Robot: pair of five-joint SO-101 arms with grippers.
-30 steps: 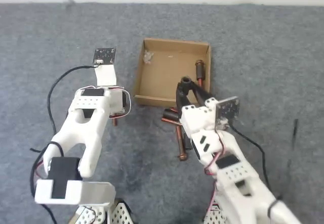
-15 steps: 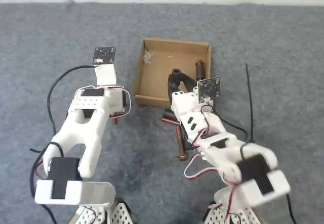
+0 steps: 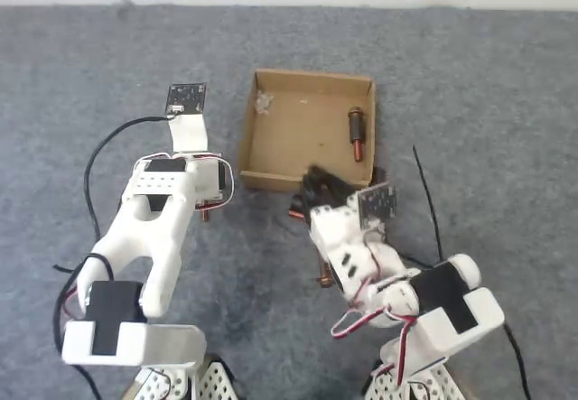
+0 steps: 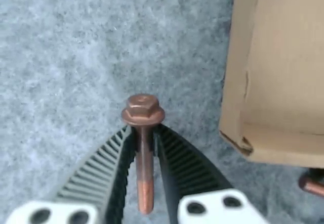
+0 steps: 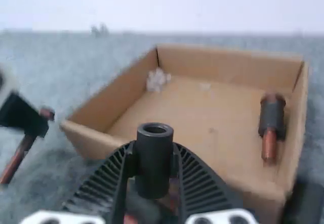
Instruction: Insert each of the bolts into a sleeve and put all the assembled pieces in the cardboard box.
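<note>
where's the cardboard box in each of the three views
High view: cardboard box at upper centre, ahead of both arms.
Left wrist view: the cardboard box's outer wall stands beside the bolt held in the left gripper.
Right wrist view: the open cardboard box lies beyond the sleeve held in the right gripper.
Shared landmark: the box corner nearest the left gripper.

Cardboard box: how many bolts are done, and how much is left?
One assembled piece already lies in the cardboard box. The left gripper holds a bolt, the right gripper a sleeve, not yet joined. At least one loose bolt waits on the table by the box.
</note>
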